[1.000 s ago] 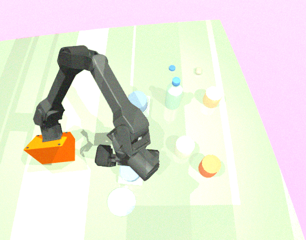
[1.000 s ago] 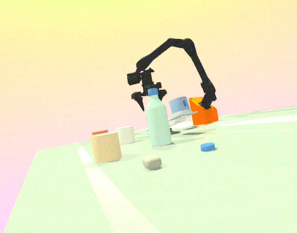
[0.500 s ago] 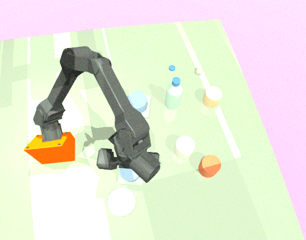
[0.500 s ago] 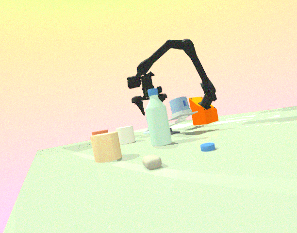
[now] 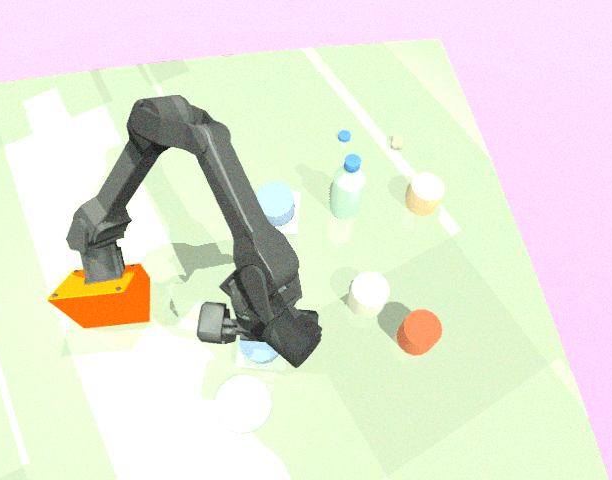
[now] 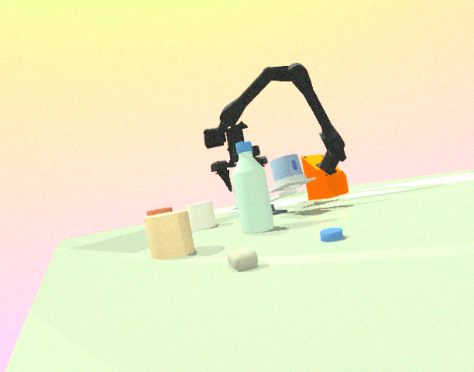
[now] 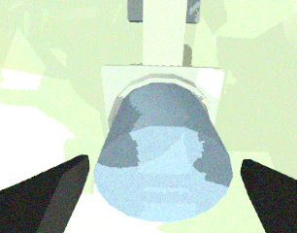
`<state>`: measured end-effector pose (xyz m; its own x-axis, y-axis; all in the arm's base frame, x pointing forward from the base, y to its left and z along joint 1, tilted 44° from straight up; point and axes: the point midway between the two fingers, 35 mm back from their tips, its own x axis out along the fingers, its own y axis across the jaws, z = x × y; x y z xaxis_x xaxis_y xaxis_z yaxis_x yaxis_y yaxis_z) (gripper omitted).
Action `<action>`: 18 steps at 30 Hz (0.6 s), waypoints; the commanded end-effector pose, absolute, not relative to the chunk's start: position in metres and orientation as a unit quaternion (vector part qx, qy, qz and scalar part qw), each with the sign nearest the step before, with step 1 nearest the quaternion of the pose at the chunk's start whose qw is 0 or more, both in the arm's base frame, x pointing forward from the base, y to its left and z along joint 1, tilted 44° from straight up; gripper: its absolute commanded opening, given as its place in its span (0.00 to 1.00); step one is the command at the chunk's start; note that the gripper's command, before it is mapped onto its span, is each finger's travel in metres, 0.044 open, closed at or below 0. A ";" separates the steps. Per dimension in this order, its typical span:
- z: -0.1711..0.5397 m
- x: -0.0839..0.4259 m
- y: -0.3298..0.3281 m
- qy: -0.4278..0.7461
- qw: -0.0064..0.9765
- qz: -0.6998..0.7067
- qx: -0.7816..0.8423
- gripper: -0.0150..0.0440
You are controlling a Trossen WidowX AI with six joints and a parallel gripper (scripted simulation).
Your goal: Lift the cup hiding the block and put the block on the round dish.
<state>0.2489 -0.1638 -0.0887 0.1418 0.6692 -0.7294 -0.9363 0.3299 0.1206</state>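
My gripper [image 7: 166,165] is open and empty. In the wrist view its fingers stand on either side of a blue cup [image 7: 163,180] [image 5: 258,352], apart from it. This cup stands on one end plate of the balance [image 7: 163,36] [image 6: 292,184], partly under the arm in the top view. The other blue cup [image 5: 275,202] [image 6: 286,167] stands on the opposite end, which is raised and tilted in the exterior view. The round white dish [image 5: 243,404] lies beside the first cup's end, with nothing on it. The block is not visible.
A pale green bottle [image 5: 346,195] [image 6: 253,200] stands near the raised cup. A white cylinder [image 5: 368,294] [image 6: 202,216], a red one [image 5: 419,333] [image 6: 159,211] and a tan one [image 5: 424,196] [image 6: 169,235] stand farther out, with a blue disc [image 5: 344,136] [image 6: 331,235] and a stone [image 5: 396,142] [image 6: 242,259].
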 end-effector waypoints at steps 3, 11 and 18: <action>-0.097 0.250 -0.155 0.358 0.732 0.550 -0.183 1.00; -0.105 0.252 -0.145 0.358 0.732 0.550 -0.183 1.00; -0.110 0.252 -0.140 0.357 0.732 0.550 -0.183 0.96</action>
